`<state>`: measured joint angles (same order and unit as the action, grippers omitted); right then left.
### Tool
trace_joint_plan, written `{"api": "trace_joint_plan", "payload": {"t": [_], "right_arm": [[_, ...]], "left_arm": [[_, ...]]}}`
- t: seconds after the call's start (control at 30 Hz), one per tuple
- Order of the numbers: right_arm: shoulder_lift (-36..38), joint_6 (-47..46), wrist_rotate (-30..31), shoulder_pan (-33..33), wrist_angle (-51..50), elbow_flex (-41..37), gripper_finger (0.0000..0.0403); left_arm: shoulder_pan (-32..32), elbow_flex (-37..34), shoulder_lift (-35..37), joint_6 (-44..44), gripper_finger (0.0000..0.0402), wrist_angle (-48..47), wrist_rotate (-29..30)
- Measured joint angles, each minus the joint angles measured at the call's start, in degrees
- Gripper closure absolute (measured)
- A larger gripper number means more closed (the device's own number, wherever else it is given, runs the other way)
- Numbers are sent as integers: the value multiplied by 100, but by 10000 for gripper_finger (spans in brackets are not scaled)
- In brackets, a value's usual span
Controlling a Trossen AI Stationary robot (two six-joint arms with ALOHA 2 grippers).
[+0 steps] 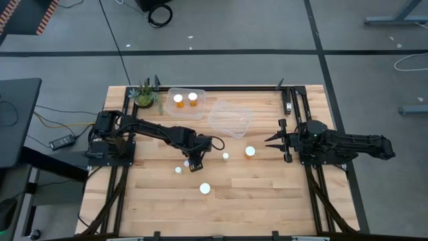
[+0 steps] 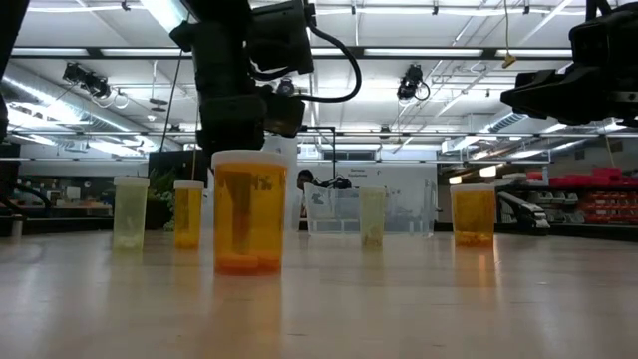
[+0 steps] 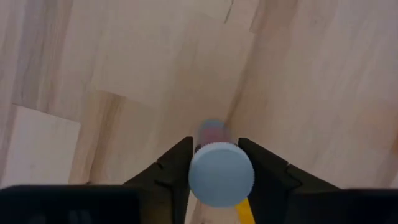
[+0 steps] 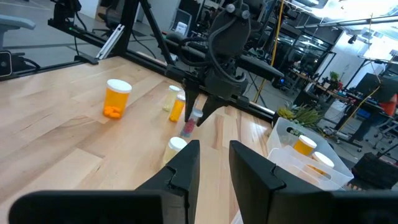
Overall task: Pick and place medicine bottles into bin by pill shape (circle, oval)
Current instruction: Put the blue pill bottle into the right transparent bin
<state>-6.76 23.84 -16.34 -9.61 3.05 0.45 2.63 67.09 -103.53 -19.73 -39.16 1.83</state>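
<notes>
My left gripper points down at mid-table, shut on a small bottle with a white cap and pinkish contents. Two small bottles stand just left of it, and another small one stands to its right. Bigger orange bottles stand nearer the front and to the right. My right gripper waits open and level at the table's right side, holding nothing. My left gripper pinches the small bottle's round white cap between its two fingers, one on each side. The fingers come from above, pointing steeply down. The bottle's body hangs below the fingers; I cannot tell whether its base rests on the wood.
A clear bin at the far edge holds two orange bottles. A second clear bin lies tilted beside it. A potted plant stands at the far left corner. Bare wood lies along the near edge.
</notes>
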Motion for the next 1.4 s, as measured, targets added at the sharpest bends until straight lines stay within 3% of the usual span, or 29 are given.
{"api": "trace_joint_plan", "payload": {"t": [0.2,0.47,0.67,1.1,1.4], "right_arm": [[0,1,0,0,0,-2,310],[0,-1,0,0,2,-2,310],[-1,0,0,0,2,0,310],[-1,0,0,0,1,-1,310],[0,0,2,0,-1,-1,310]], "left_arm": [[-143,243,0,242,286,-38,-107],[-512,825,0,866,264,-236,-96],[-984,1190,0,1459,282,-126,248],[-1708,1475,0,2046,275,1280,236],[-1899,1475,-413,2046,274,2192,-300]]}}
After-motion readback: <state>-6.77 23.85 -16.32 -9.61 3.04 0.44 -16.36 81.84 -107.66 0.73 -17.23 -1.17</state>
